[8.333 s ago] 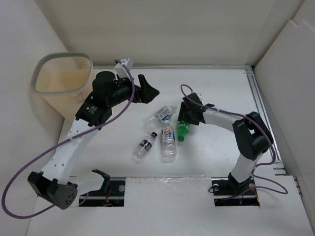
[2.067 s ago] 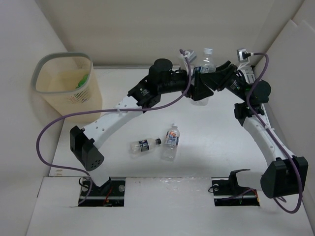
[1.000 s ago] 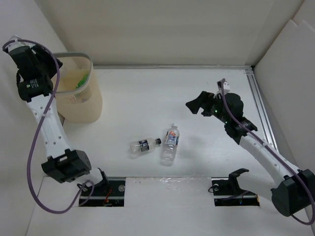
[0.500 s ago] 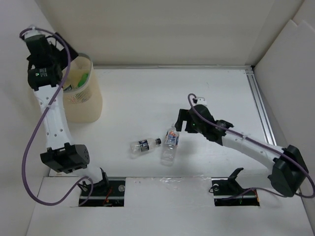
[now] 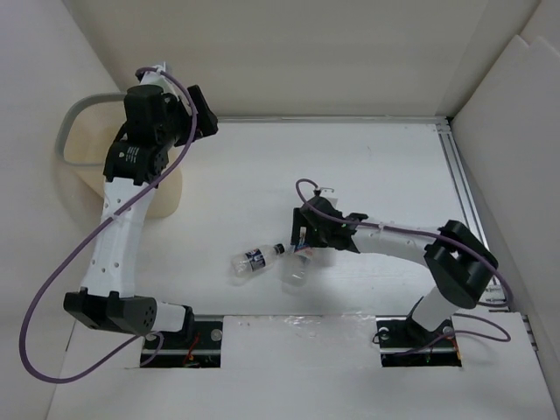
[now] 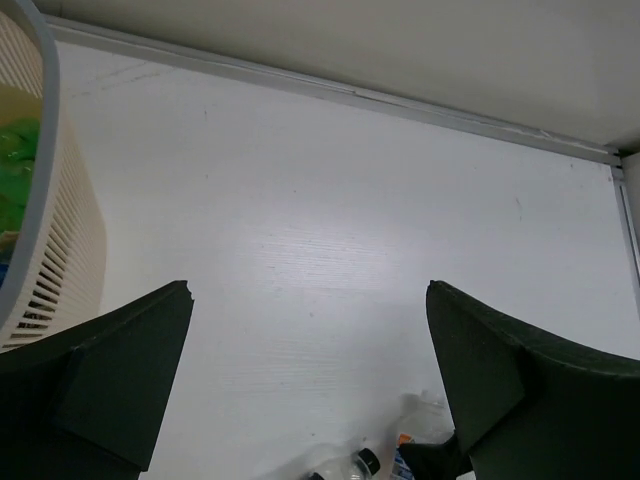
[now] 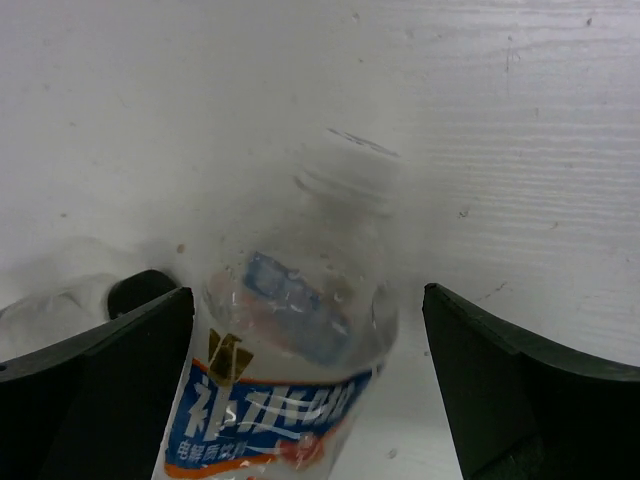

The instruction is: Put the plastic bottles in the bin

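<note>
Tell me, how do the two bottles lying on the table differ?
The dark-labelled bottle has a black cap; the blue-labelled bottle has a pale one. The dark-labelled bottle lies free, while the blue-labelled bottle lies between the open fingers of the right gripper. The blue-labelled bottle looks larger than the dark-labelled bottle. Both are clear, lying sideways on the table.

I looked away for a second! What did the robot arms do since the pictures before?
The left tool swung off the bin back over the table, open and empty. The right tool came down to the bottles and now straddles the blue-labelled bottle, open, not gripping yet. That bottle and the dark-labelled bottle have not moved, nor has the bin.
</note>
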Available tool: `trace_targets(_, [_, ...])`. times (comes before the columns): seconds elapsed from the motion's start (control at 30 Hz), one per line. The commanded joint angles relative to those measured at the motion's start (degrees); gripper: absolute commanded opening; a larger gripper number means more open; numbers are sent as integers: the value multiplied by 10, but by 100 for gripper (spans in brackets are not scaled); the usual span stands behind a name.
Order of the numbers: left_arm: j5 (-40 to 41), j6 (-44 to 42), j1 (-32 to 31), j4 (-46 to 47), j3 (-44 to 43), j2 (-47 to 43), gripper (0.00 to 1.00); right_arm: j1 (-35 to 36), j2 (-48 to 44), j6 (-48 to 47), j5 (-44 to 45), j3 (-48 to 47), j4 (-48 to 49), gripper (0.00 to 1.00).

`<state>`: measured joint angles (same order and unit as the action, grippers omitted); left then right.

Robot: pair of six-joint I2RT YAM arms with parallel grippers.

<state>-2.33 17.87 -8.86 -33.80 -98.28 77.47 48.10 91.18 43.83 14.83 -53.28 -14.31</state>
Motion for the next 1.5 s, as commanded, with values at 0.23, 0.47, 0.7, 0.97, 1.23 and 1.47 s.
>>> trace_targets(0.23, [-50,-10,-3,57,59,-59,100,3,66,40,10,-17,11,95])
trace_targets(0.47, [-174,9,-3,115,146,-85,100,-26,5,58,32,15,-7,7])
trace_targets(0.7, [-185,26,-105,146,155,-73,100,-103,-59,12,51,-10,-48,0])
trace_targets(0.97, [-202,38,-259,216,169,-39,100,-285,-186,-158,-10,-118,-43,0])
trace_targets(1.23, [-124,-11,-428,248,69,68,100,-365,-310,-162,-247,-144,40,0])
trace_targets(1.47, [-57,-11,-496,181,-89,203,100,-365,-355,-129,-263,-151,46,0])
